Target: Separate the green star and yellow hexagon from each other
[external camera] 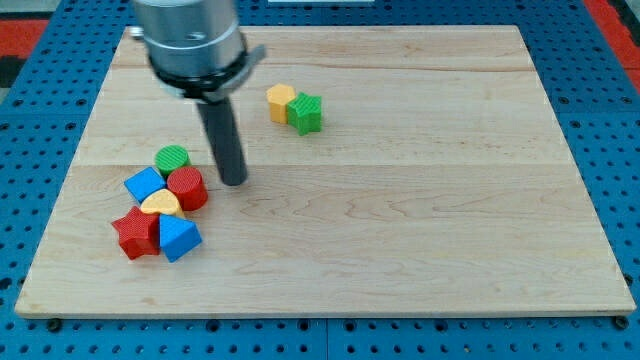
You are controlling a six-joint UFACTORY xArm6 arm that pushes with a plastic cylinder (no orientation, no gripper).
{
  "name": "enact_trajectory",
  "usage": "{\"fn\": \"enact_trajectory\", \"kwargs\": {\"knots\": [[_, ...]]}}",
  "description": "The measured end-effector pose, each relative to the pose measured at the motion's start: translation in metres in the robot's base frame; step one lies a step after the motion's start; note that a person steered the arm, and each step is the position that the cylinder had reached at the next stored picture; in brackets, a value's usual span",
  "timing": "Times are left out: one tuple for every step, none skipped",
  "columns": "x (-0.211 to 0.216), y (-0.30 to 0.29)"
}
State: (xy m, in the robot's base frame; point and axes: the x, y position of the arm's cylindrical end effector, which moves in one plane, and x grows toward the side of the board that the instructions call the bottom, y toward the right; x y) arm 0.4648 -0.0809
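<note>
The yellow hexagon (pixel 280 102) and the green star (pixel 306 113) sit touching each other on the wooden board, above the middle toward the view's top. The hexagon is on the star's left. My tip (pixel 235 181) rests on the board well below and to the left of that pair, apart from them. It stands just right of a cluster of blocks, close to the red cylinder (pixel 187 188).
The cluster at the view's left holds a green cylinder (pixel 172 159), a blue cube (pixel 145 185), a yellow heart-like block (pixel 161 205), a red star (pixel 135 233) and a blue triangular block (pixel 179 238). The wooden board (pixel 420 220) lies on a blue pegged surface.
</note>
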Motion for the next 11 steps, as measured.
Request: {"fn": "enact_trajectory", "kwargs": {"knots": [[-0.027, 0.076], [-0.069, 0.108], [-0.119, 0.122], [-0.125, 0.064], [-0.106, 0.017], [-0.079, -0.001], [-0.079, 0.001], [-0.135, 0.045], [-0.111, 0.072], [-0.081, 0.045], [-0.050, -0.020]]}}
